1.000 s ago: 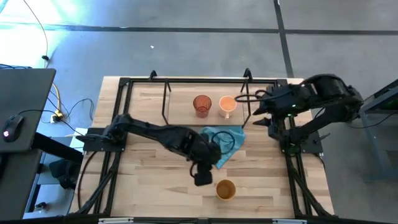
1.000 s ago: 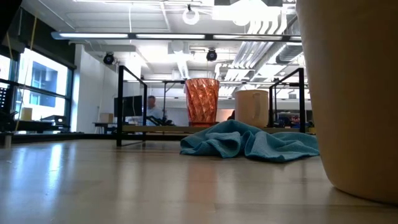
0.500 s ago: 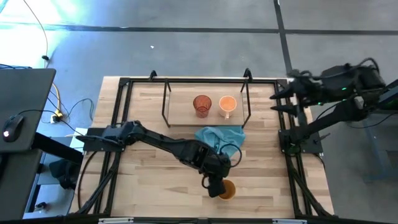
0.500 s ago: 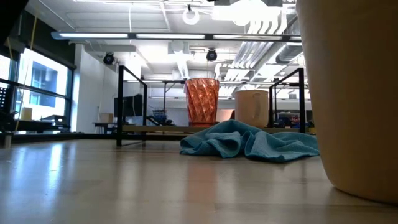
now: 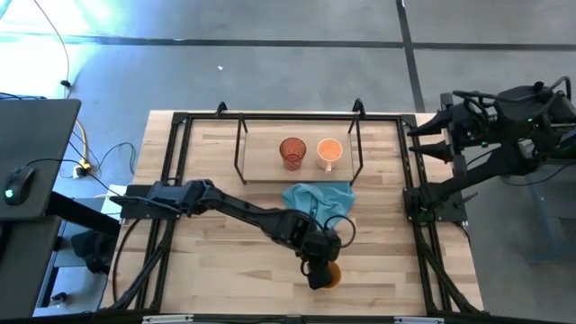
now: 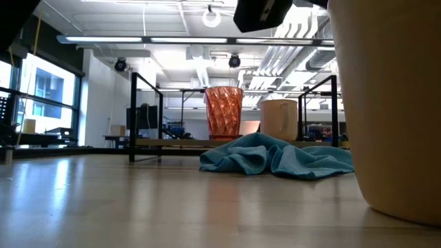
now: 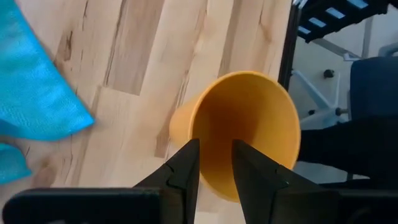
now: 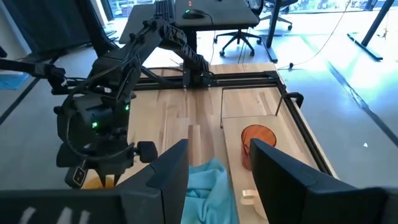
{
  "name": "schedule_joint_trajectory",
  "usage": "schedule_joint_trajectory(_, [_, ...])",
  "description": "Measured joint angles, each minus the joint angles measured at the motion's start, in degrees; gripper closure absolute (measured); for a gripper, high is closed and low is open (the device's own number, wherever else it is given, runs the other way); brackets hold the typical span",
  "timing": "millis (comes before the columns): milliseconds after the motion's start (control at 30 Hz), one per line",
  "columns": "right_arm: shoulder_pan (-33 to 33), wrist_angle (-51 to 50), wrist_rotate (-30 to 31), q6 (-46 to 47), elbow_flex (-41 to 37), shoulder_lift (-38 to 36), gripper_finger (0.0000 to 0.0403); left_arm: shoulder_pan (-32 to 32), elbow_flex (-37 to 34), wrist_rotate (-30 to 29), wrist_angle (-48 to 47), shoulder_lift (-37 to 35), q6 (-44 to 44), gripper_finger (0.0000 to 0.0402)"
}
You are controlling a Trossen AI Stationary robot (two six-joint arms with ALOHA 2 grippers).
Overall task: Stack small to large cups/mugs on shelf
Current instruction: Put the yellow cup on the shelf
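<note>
Jaws of the left gripper point(image 7: 215, 163) parted a little, just above the amber-brown cup point(image 7: 242, 127): both fingertips still over its rim and mouth, not visibly clamped. Cup upright on the bench point(image 5: 225, 261), directly under the gripper point(image 5: 317, 273) in the high view, only its right edge point(image 5: 331, 274) peeking out. Teal cloth point(image 5: 319, 200) crumpled just beyond the jaws, toward the shelf; a corner of it point(image 7: 37, 106) beside the cup in the left wrist view, apart from it.

Jaws of the right gripper point(image 5: 425, 142) released, part open, gripping nothing, raised off the bench's right edge and well apart from every cup. Through the right wrist view: open fingers point(image 8: 168, 171) framing the cloth point(image 8: 208, 186), the red ribbed cup point(image 8: 258, 142) and the left arm point(image 8: 99, 124) stooped over the amber-brown cup point(image 8: 93, 181).

Shelf point(image 5: 261, 166) far from both sets of jaws, at the back of the bench. Red translucent ribbed cup point(image 5: 292, 152) and light orange mug point(image 5: 329, 151) upright on its board, side by side, close but not touching, mug handle turned toward the cloth. In the low view: red cup point(image 6: 224, 111) and mug point(image 6: 278, 118) standing behind the cloth point(image 6: 275, 157), amber-brown cup point(image 6: 389, 103) looming at the near right.
</note>
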Motion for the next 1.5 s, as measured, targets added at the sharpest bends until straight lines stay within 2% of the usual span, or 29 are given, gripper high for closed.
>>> schedule_joint_trajectory(533, [0.0, -0.02, -0.05, -3.5, 0.0, 0.07, 0.0242, 0.13, -0.01, 0.86, 0.82, 1.1, 3.32, 0.0318])
schedule_joint_trajectory(1200, [0.0, -0.95, -0.26, -3.42, 0.0, -0.74, 0.0242, 0.49, -0.01, 1.47, 1.52, 2.3, 4.44, 0.0318])
schedule_joint_trajectory(1500, [0.0, -9.12, -8.49, 6.18, 0.02, -0.52, 0.0242, 1.51, -0.01, 2.67, 6.09, 2.3, 10.85, 0.0318])
